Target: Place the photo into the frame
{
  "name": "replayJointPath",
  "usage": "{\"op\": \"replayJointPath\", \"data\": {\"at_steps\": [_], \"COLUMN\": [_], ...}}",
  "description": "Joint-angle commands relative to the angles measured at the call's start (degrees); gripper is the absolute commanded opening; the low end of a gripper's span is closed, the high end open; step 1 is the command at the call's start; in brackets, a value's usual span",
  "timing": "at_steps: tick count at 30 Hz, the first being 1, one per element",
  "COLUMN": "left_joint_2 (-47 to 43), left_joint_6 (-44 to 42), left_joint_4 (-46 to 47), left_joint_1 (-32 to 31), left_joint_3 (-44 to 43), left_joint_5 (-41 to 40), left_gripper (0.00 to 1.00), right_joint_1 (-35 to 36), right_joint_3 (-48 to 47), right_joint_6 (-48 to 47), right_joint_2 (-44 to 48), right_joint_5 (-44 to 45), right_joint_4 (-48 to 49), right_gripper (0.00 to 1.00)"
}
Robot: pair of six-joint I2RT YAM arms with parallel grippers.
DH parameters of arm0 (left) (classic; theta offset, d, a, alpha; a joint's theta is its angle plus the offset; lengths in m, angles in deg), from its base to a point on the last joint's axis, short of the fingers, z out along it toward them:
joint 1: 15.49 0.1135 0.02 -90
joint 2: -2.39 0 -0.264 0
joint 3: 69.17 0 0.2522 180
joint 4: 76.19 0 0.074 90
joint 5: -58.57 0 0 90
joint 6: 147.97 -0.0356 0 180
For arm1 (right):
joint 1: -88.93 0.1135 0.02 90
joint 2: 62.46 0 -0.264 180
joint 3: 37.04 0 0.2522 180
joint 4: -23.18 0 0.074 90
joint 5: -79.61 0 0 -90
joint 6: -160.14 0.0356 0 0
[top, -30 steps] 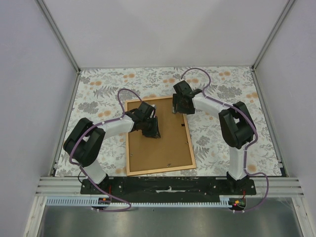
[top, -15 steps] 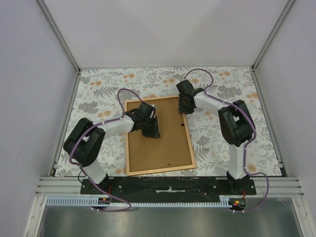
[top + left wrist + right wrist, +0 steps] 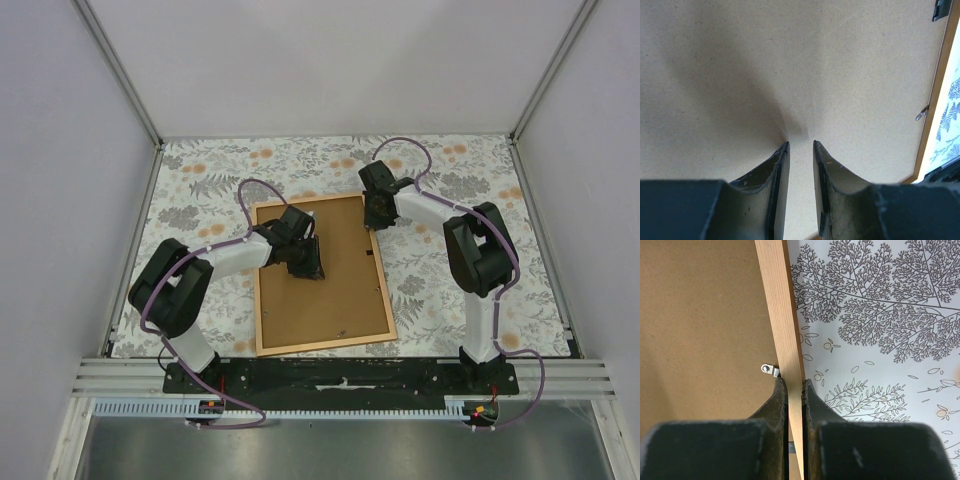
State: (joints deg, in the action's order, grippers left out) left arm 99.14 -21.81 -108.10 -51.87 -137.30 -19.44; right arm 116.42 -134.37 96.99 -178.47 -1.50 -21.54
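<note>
Two grippers tend the thin light-brown wooden frame (image 3: 781, 315) mid-table: right gripper (image 3: 794, 381) clamps its one-o'clock rail; left gripper (image 3: 801, 145), jaws narrowly parted, presses the brown fibreboard backing (image 3: 840, 65). Best hold firm, press flat; photo hidden.

A stiff brown backing board (image 3: 320, 275) lies flat on the surface (image 3: 200, 170), its long sides running from near to far and turned slightly off square. The surface wears a pale cloth printed with grey ferns and leaves and small orange flowers. At the board's right edge sits a small silver metal tab (image 3: 770, 370), also seen from the left wrist (image 3: 921, 115). A black fitting (image 3: 941, 9) shows at the board's right edge. Plain grey walls (image 3: 330, 60) enclose the surface on three sides, and a ribbed aluminium rail (image 3: 110, 375) runs along its near edge.
</note>
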Motion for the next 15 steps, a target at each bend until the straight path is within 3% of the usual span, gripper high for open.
{"op": "replayJointPath", "data": {"at_steps": [1, 3, 8, 15], "left_joint_2": [-1.03, -2.96, -7.36, -2.64], "left_joint_6": [-1.53, -2.14, -6.53, -17.34], "left_joint_4": [-3.64, -6.53, -14.27, -19.11], "left_joint_1": [-0.18, -0.01, 2.27, 12.72], "left_joint_3": [-1.96, -4.33, -10.22, -14.7], "left_joint_5": [-2.84, -5.38, -17.94, -32.81], "left_gripper": [0.33, 0.35, 0.58, 0.61], "right_joint_1": [0.11, 0.11, 0.03, 0.02], "right_joint_3": [1.3, 2.53, 3.94, 4.82], "right_joint_6": [3.12, 2.51, 1.54, -0.04], "right_joint_2": [1.75, 2.54, 2.89, 3.42], "right_joint_5": [-0.45, -0.54, -0.71, -1.24], "right_joint_4": [1.34, 1.86, 2.75, 3.27], "right_gripper": [0.0, 0.0, 0.0, 0.0]}}
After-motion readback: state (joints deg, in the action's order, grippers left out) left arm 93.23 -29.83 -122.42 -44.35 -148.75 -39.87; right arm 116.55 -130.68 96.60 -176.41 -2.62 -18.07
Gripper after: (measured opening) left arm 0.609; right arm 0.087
